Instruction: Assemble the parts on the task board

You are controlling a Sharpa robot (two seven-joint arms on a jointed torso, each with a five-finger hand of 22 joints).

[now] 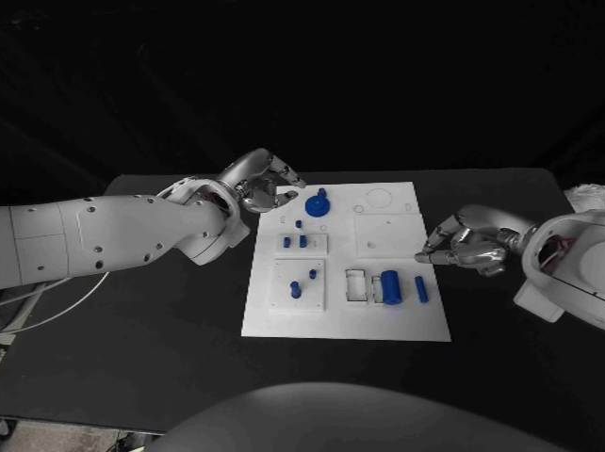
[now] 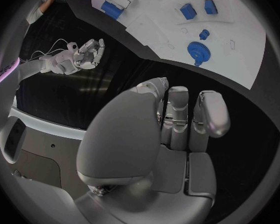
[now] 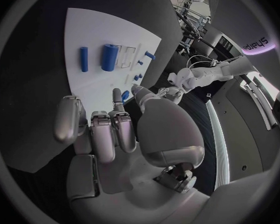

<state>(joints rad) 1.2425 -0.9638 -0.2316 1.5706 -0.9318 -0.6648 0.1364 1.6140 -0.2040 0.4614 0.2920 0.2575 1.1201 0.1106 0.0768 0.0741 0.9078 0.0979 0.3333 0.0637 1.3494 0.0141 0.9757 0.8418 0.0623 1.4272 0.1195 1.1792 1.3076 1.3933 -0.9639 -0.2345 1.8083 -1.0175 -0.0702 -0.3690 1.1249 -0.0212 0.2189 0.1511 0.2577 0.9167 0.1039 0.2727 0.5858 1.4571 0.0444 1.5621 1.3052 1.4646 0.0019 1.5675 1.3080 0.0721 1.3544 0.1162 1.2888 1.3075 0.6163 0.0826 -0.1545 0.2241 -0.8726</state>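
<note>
Head view: the white task board (image 1: 346, 315) lies flat at the middle of the black worktop (image 1: 154, 358). On it are a blue gear (image 1: 317, 203) near the far left corner, two small blue blocks (image 1: 295, 242) in a square recess below the gear, small blue pegs (image 1: 302, 282) in a second recess nearer the robot, and a thick blue cylinder (image 1: 389, 286) beside a thin blue pin (image 1: 421, 289) toward the board's near right.

The left hand (image 1: 259, 185) hovers at the board's far left corner, just beside the gear. In the left wrist view its fingers (image 2: 211, 112) are curled inward with nothing between them.

The right hand (image 1: 468, 247) sits at the board's right edge, farther from the robot than the cylinder and apart from it. The right wrist view shows its fingers (image 3: 105, 132) bent in, holding no part.
</note>
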